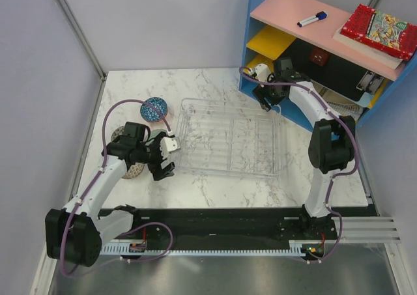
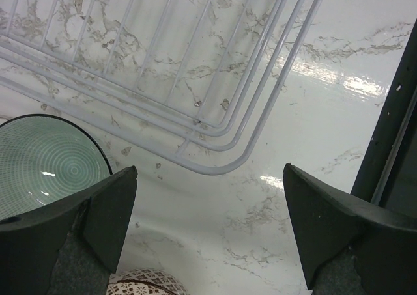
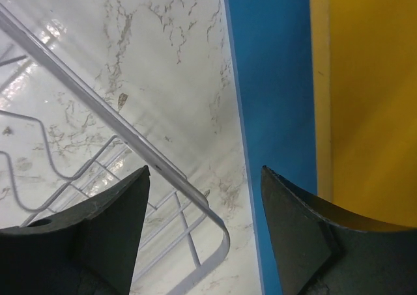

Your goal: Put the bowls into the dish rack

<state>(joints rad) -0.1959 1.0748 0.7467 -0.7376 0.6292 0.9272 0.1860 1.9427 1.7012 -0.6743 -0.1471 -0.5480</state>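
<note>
The wire dish rack [image 1: 228, 139] lies mid-table with nothing in it. A blue-green bowl [image 1: 154, 109] stands off its far-left corner and a plain pale green one shows in the left wrist view [image 2: 45, 168]. A brown-and-white patterned bowl [image 1: 135, 172] sits under the left arm, and its rim shows in the left wrist view [image 2: 140, 283]. Another patterned bowl [image 1: 118, 134] is partly hidden behind that arm. My left gripper [image 1: 164, 161] is open and empty over bare marble by the rack's near-left corner [image 2: 215, 161]. My right gripper [image 1: 267, 103] is open and empty over the rack's far-right corner [image 3: 215, 233].
A blue shelf unit [image 1: 313, 54] stands at the back right, and its blue side wall [image 3: 273, 80] is close to my right fingers. It holds a marker [image 1: 312, 19], a red box [image 1: 381, 29] and other items. A black rail [image 1: 228, 220] runs along the near edge.
</note>
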